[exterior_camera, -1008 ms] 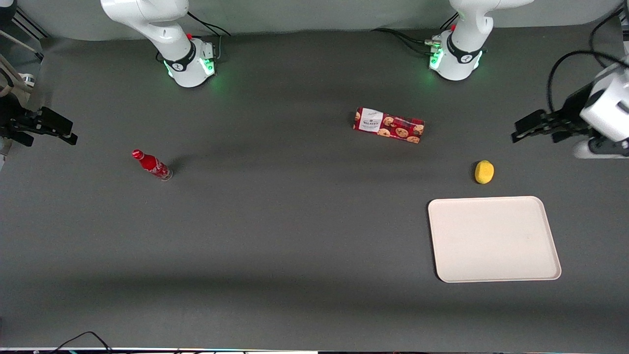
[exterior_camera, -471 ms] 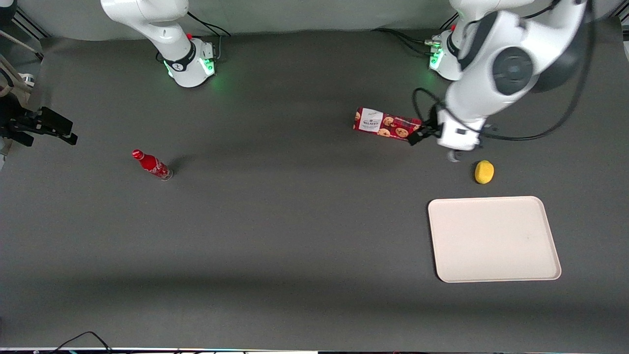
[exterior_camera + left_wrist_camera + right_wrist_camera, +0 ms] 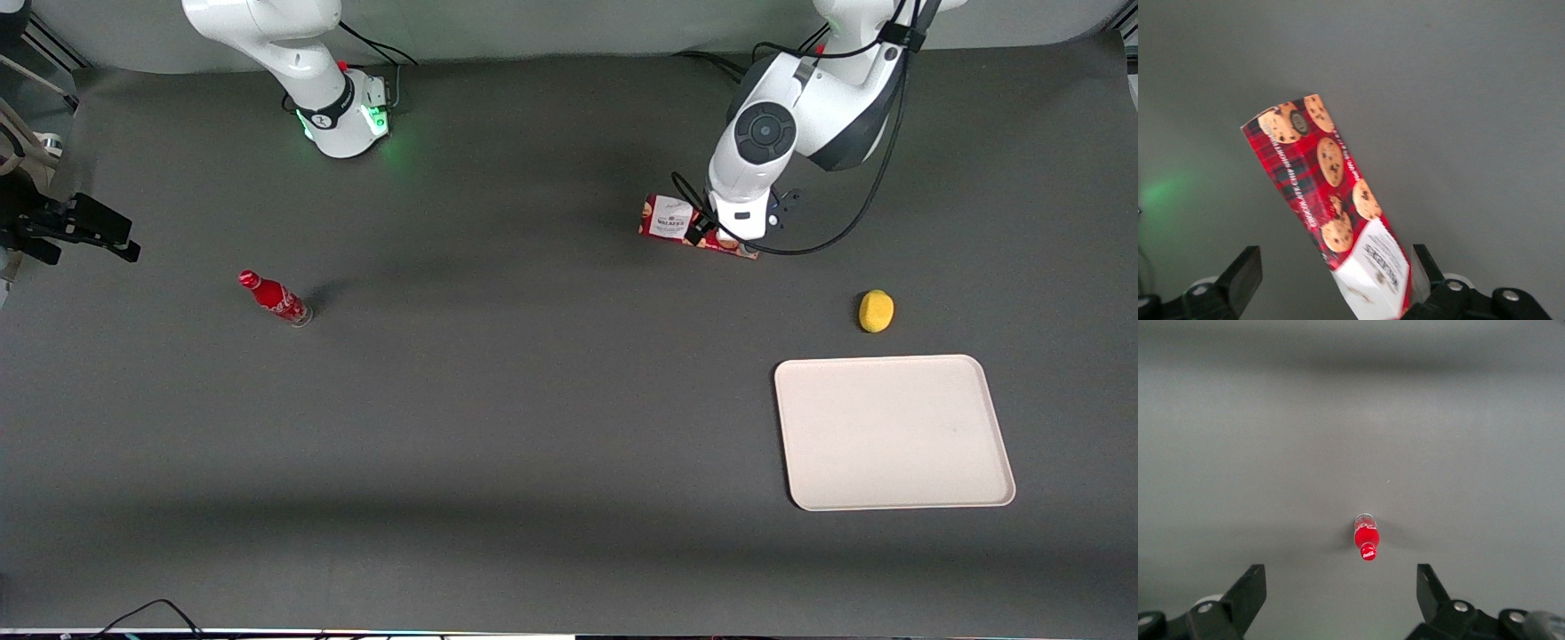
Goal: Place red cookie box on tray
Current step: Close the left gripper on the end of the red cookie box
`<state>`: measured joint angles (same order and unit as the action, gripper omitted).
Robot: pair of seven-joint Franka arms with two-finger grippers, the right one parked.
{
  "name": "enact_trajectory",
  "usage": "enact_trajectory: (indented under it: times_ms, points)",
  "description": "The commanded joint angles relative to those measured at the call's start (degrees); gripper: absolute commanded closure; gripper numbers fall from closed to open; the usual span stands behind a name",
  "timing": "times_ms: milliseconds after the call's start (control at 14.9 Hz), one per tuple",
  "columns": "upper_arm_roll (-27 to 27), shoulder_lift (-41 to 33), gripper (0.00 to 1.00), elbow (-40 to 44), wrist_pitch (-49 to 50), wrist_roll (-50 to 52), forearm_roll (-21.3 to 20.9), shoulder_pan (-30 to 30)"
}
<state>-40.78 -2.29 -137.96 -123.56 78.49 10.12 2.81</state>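
In the front view, the red cookie box [image 3: 677, 222] is lying flat on the dark surface [image 3: 498, 400], farther from the camera than the tray [image 3: 893, 432] and well apart from it. The left arm is reaching over the box, and its hand [image 3: 711, 233] is hanging well above the box's middle, hiding that part. A yellow ball-like item [image 3: 876, 311] is sitting near the tray's rim, between tray and box. A small red bottle [image 3: 274, 298] is standing toward the parked arm's end of the surface.

In the left wrist view, the hand [image 3: 1331, 280] is showing its two dark fingers [image 3: 1239, 279] spread wide, with the red cookie box [image 3: 1325, 193] lying slantwise between them, its white-labelled end nearest the camera. One finger is looking very close to the label end; whether it is touching cannot be told.

In the right wrist view, the red bottle [image 3: 1366, 540] is standing alone on the grey surface [image 3: 1351, 420].
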Motion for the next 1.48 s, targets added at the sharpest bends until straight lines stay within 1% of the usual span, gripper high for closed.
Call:
enact_trajectory:
  times_ms: [0, 202, 471, 807, 874, 1076, 1210, 1277, 1412]
  points:
    - [-1.7, -3.8, 0.00, -6.3, -5.9, 1.7, 0.6, 0.9]
    - [-1.9, -2.8, 0.00, -10.8, -15.5, 3.9, 0.6, 0.9]
    - [-3.0, 0.8, 0.00, -13.3, -22.4, 6.2, 0.6, 0.7]
    - [-4.4, 3.2, 0.01, -13.7, -23.6, 7.0, 0.6, 0.7]
    - [-4.5, 3.7, 0.04, -13.9, -23.9, 7.4, 0.6, 0.8]
    - [-4.6, 4.6, 0.19, -14.1, -25.3, 8.0, 0.6, 0.8]
    - [-4.6, 5.4, 0.33, -14.1, -26.2, 8.0, 0.6, 0.8]
    - [-4.5, 5.6, 0.46, -14.1, -26.9, 8.0, 0.6, 0.8]
    - [-4.5, 6.3, 0.78, -14.0, -28.1, 8.0, 0.5, 0.9]
